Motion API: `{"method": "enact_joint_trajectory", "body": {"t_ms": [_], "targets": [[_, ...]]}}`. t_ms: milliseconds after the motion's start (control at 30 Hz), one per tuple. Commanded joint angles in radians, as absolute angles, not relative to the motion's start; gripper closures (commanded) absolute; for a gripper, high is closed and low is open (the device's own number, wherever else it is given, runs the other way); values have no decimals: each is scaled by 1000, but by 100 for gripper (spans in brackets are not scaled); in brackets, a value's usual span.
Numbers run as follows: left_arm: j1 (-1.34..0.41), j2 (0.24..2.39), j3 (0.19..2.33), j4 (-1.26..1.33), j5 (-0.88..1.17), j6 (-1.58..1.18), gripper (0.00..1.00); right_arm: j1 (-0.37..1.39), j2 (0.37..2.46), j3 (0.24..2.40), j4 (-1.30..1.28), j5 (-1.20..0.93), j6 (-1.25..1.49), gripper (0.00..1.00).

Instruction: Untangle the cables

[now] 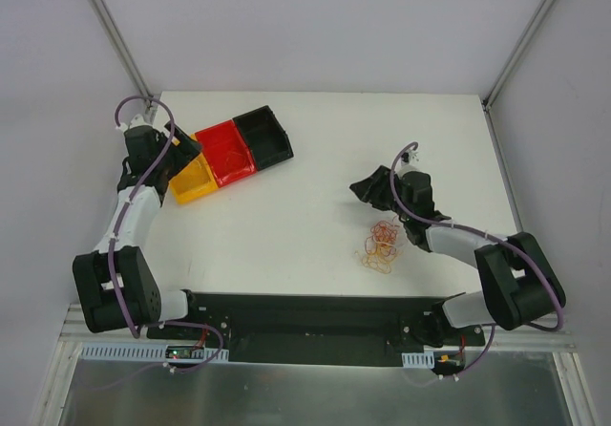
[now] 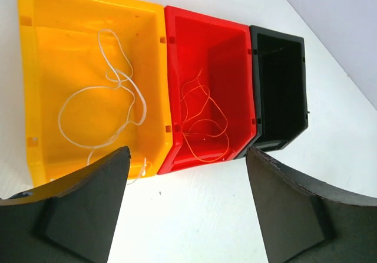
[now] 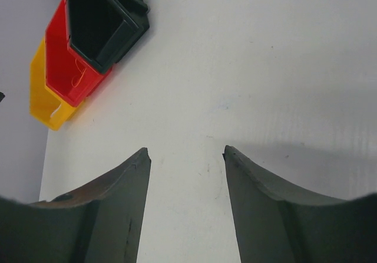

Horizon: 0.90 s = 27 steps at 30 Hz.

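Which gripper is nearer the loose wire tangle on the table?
Right. The right gripper hangs just past the cables, on their far side, not touching. The left gripper is across the table, over the yellow bin.

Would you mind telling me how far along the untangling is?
Done: one pale wire lies in the yellow bin, one orange wire in the red bin. In hand: nothing; the left tool is open near the bins, the right tool open over the table. Left: the tangle on the table.
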State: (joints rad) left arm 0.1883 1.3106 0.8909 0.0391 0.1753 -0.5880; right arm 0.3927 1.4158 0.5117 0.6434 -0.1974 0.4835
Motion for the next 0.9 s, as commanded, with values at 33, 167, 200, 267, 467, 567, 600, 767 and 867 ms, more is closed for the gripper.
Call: {"method": "enact_joint_trajectory", "body": {"t_ms": [33,167,200,267,467,567,600,767,867], "targets": [[212,1397,980,5,201,-551,24,416,1358,506,615,-94,431,44],[225,1464,1023,-55,264,-538,34,436,1385,520,630,-87,416,44],[222,1447,1019,-54,265,-549,34,437,1382,520,626,-89,410,44],[206,1408,1008,-46,273,-542,35,448,1342,509,600,-40,402,44],[123,1376,1008,-48,334,-489,33,453,1241,475,398,254,532,43],[83,1420,1052,-49,480,-466,33,457,1171,492,119,423,688,43],[59,1434,1066,-49,524,-466,33,463,1137,468,85,455,718,44],[-150,1531,1117,-48,725,-495,33,466,977,420,-124,522,811,45],[-277,1580,1132,-48,808,-491,32,468,948,411,-170,483,810,45]]}}
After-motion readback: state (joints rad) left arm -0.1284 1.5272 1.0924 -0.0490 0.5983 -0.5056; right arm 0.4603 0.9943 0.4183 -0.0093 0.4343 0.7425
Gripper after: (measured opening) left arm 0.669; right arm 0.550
